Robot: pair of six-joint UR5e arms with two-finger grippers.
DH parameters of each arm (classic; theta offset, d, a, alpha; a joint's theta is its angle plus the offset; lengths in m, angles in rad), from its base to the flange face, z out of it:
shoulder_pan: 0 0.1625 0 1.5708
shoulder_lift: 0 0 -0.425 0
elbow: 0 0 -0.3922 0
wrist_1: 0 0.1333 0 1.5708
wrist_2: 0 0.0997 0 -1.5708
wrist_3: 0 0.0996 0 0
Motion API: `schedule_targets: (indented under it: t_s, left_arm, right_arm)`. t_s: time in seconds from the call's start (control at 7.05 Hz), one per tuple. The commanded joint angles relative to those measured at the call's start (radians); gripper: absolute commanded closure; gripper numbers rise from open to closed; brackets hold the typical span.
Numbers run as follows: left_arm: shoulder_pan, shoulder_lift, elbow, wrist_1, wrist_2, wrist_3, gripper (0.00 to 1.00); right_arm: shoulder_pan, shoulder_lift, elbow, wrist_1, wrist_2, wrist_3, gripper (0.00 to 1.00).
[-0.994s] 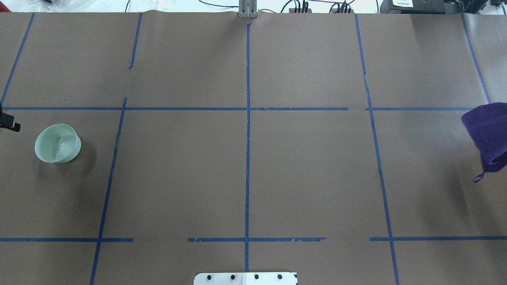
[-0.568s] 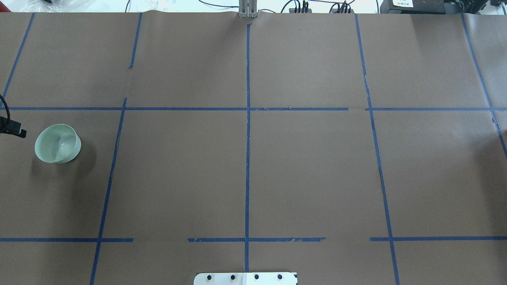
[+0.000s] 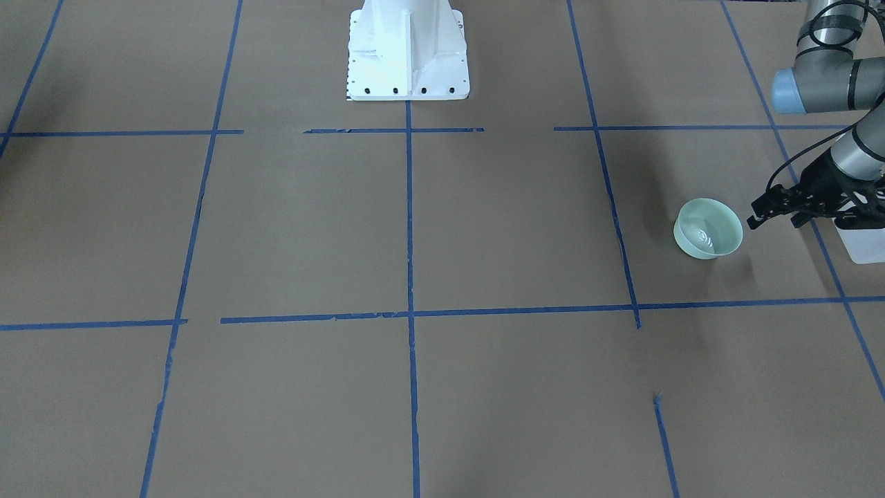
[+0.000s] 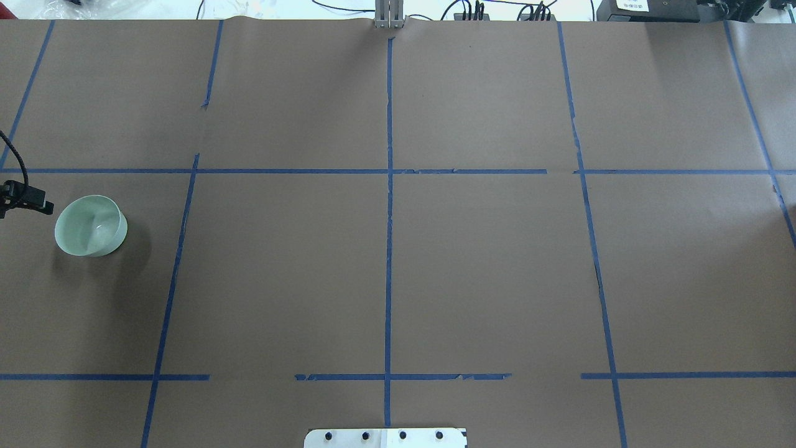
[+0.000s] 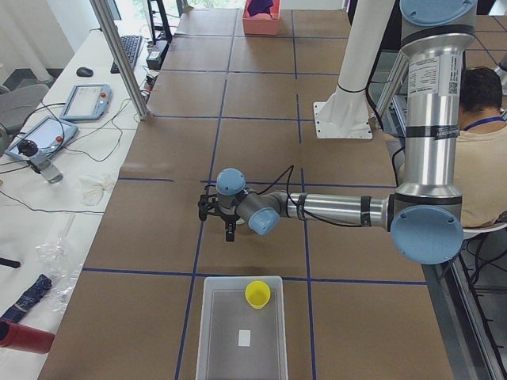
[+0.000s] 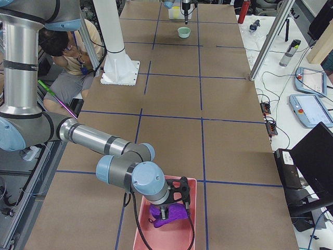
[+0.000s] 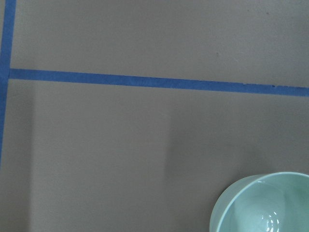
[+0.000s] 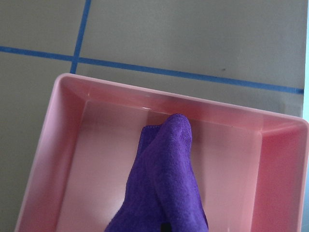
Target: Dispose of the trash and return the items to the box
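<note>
Pale mint-green plastic, the bowl (image 3: 709, 229) sits upright on the brown paper of the table (image 3: 484, 228), out toward the robot's left end, inside a square marked by blue tape lines (image 4: 388, 249). The left gripper (image 3: 778, 216) hovers just beside it, on the side toward the box, with its jaws apart and nothing between them. One black fingertip (image 4: 40, 203) comes close to the bowl's rim, though it does not clearly touch. In the left wrist view the bowl fills only the lower right corner, empty and glossy inside.

The box (image 5: 207, 332) stands at the table's left end, just past that gripper. The yellow cup (image 5: 257, 294) is upright inside it, close to the wall that faces the bowl (a small white patch (image 5: 245, 338) shows on the box floor as well).

At the opposite end of the table the right gripper (image 6: 175, 207) is above a pink tray (image 8: 159, 99), right at the purple cloth (image 8: 169, 188), which hangs from its jaws. Those jaws are closed on the cloth. The white pedestal (image 3: 408, 48) stands midway along the robot's side of the table.
</note>
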Motion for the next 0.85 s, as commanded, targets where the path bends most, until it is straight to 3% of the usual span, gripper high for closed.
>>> schedule_targets:
  t_s: [0.0, 0.43, 0.71]
  left_arm:
    - [0.014, -0.009, 0.002, -0.001, -0.001, -0.004, 0.00]
    - [0.102, -0.037, 0.041, -0.008, 0.000, -0.003, 0.02]
    - [0.117, -0.037, 0.041, -0.008, 0.015, 0.002, 0.87]
  right_arm:
    - [-0.012, -0.002, -0.093, 0.111, 0.008, 0.005, 0.00]
    - [-0.144, 0.037, -0.071, 0.118, 0.069, 0.031, 0.00]
    - [-0.251, 0.050, 0.079, 0.118, 0.110, 0.312, 0.00]
